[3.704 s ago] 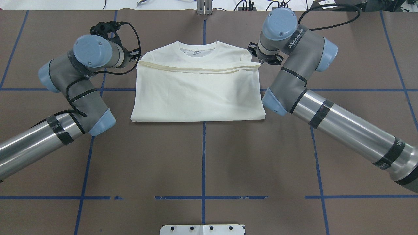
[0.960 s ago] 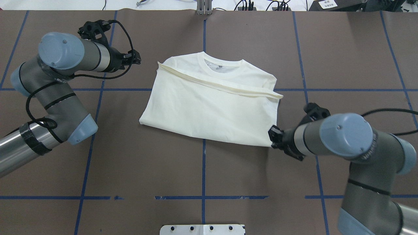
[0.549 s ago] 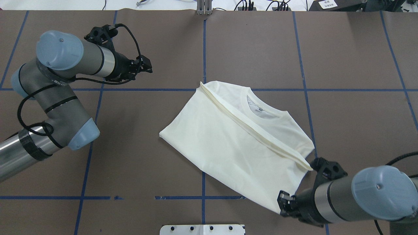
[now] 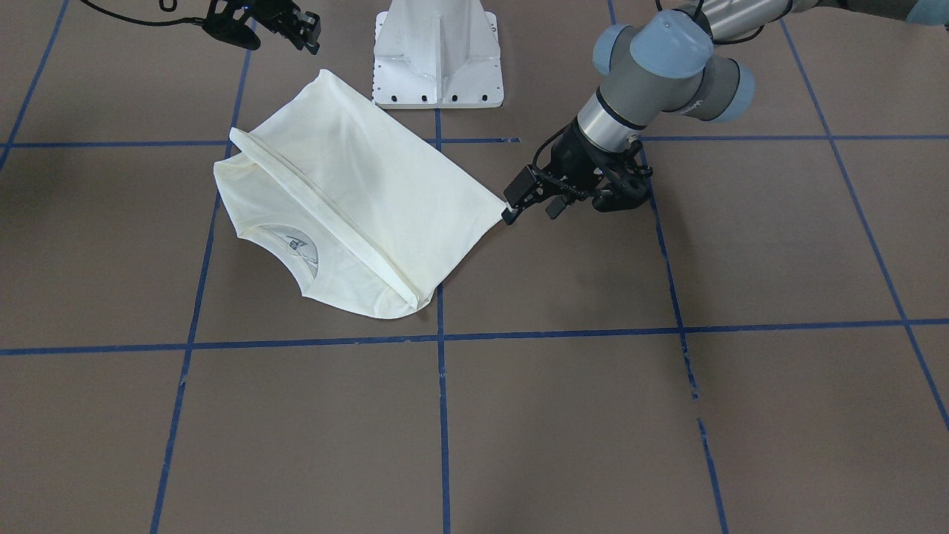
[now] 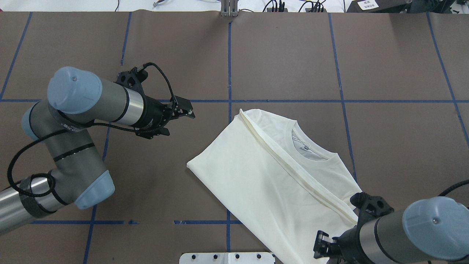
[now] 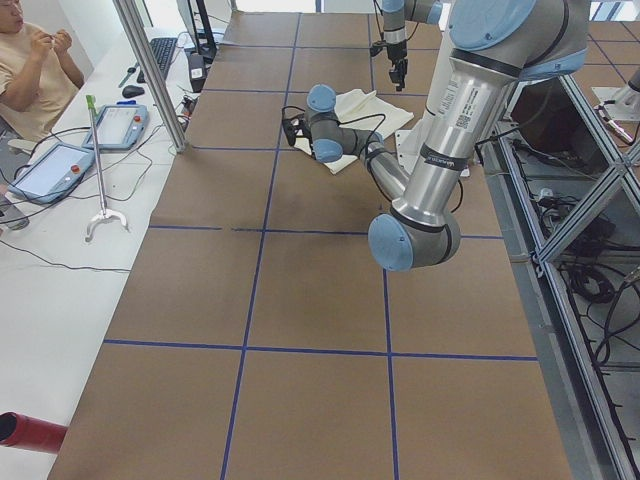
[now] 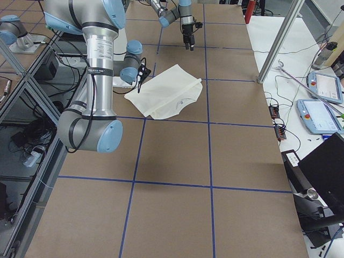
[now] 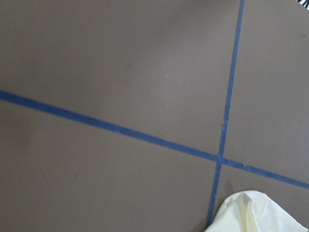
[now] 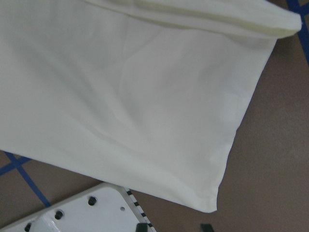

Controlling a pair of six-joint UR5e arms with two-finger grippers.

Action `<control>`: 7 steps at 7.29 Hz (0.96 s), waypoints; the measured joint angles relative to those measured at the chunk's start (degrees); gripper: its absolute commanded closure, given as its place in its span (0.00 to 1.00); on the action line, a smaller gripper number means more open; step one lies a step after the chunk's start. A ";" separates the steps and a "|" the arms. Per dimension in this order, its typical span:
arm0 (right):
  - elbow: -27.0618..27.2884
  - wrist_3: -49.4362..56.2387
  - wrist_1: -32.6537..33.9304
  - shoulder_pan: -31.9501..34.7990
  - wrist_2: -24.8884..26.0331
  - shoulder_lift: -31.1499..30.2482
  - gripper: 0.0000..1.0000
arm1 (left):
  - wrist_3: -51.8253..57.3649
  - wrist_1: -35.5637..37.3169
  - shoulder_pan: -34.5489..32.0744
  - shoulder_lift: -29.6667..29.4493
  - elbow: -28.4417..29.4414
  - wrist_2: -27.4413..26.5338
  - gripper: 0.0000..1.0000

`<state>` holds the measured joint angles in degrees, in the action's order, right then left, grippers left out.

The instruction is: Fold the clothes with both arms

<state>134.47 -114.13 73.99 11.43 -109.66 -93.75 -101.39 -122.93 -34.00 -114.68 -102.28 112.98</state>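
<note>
I note the left gripper (image 5: 188, 110) spread open near a corner of the T-shirt (image 5: 263, 179). The right gripper (image 5: 320, 246), likewise released, hangs beside another corner.

T-shirt (image 5: 271, 176) on table (image 5: 293, 55) | left gripper (image 5: 189, 112) by its left corner | right gripper (image 5: 319, 245) by its near corner, beside base (image 5: 227, 257)

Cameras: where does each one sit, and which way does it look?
Front-facing: across the table, facing robot; left gripper by T-shirt.
Overhead: behind the robot, looking down; left arm, right arm.
Exterior left: table's end; left arm near.
Exterior right: opposite end; right arm near.
Left wrist: down at table; no robot.
Right wrist: over T-shirt; right gripper at edge.
All share the T-shirt.
</note>
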 measured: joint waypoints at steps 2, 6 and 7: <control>-4.67 0.68 -0.35 11.24 0.50 4.51 0.00 | -2.64 2.65 6.29 0.78 0.01 -4.17 0.14; -10.77 1.05 -0.78 22.10 0.58 10.18 0.00 | -6.41 4.33 9.73 -1.99 5.33 -5.68 0.37; -11.22 1.09 -0.78 22.29 0.59 10.34 0.00 | -6.64 4.37 9.85 -2.02 5.82 -5.72 0.67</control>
<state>123.26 -113.05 73.21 33.72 -109.08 -83.40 -108.03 -118.55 -24.15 -116.70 -96.46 107.26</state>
